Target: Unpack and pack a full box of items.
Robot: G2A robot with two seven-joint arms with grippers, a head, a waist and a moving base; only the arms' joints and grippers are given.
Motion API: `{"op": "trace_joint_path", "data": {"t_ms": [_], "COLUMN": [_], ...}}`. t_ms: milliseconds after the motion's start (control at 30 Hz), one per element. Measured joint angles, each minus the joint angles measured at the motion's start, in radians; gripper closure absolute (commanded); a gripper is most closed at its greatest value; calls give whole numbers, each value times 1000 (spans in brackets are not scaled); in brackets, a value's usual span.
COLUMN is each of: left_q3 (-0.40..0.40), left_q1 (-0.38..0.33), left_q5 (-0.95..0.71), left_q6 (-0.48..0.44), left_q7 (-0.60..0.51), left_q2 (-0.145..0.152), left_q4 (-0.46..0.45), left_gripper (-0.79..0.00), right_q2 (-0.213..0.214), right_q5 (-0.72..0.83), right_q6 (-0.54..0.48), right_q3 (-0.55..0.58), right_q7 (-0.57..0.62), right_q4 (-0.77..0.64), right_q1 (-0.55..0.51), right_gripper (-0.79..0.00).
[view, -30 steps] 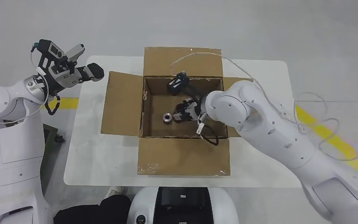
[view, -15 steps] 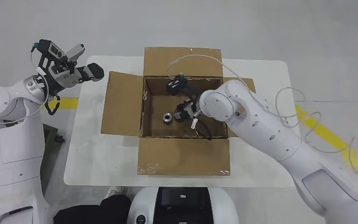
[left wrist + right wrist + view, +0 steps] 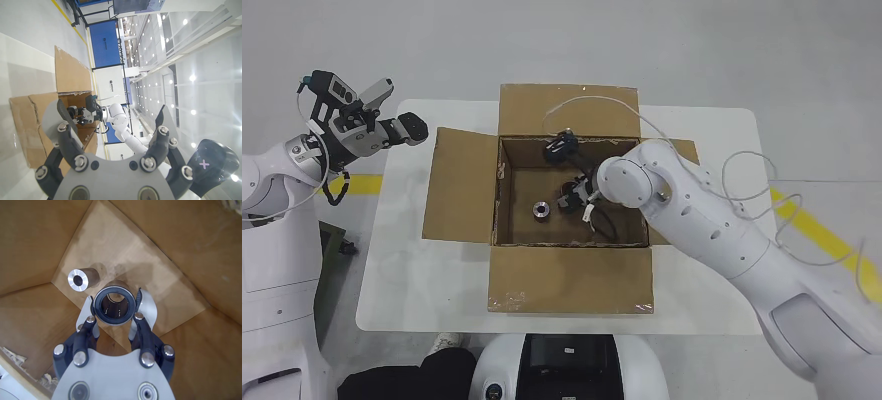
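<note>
Meanwhile, at far left, the left gripper (image 3: 410, 128) hangs off the table's edge, its fingers spread wide and holding nothing. At centre, the cardboard box (image 3: 498, 200) sits with all four flaps folded out. A plain steel sleeve (image 3: 78, 280) stands on end on the box floor. Just beside it, the right gripper (image 3: 115, 295) is clamped on a black-rimmed linear bearing (image 3: 114, 308), one pad on either side of the barrel. Whether the bearing's base touches the cardboard cannot be told.

The grip looks square and centred. The step would likely go best as a straight vertical move, with the barrel kept upright so that it neither knocks the sleeve nor scrapes the near wall. The smooth round barrel could twist between the pads if it is tilted. The loose white cable (image 3: 742, 165) looping off the right arm may catch a flap.

The box sits on a white table (image 3: 392, 280) with rounded corners, on a pale grey floor. A yellow line (image 3: 812, 225) runs across the floor at right. The left wrist view shows blue panels (image 3: 103, 51) and rows of ceiling lights in the hall beyond.
</note>
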Motion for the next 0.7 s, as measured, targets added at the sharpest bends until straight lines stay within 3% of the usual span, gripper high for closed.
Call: {"op": "trace_joint_path", "data": {"t_ms": [167, 300, 367, 700], "left_q3": [0, 0, 0, 0], "left_q1": [0, 0, 0, 0], "left_q5": [0, 0, 0, 0], "left_q6": [0, 0, 0, 0], "left_q7": [0, 0, 0, 0], "left_q2": [0, 0, 0, 0], "left_q4": [0, 0, 0, 0], "left_gripper": [-785, -785, -785, -785], "right_q2": [-12, -19, -22, -29], "right_q5": [-8, -13, -15, -17], "right_q6": [-6, -7, -6, 10], "right_q3": [-4, -3, -1, 25], "right_q7": [-2, 1, 4, 25], "right_q4": [26, 34, 34, 8], "right_q1": [-3, -6, -9, -25], "right_gripper": [-3, -317, -369, -403]}}
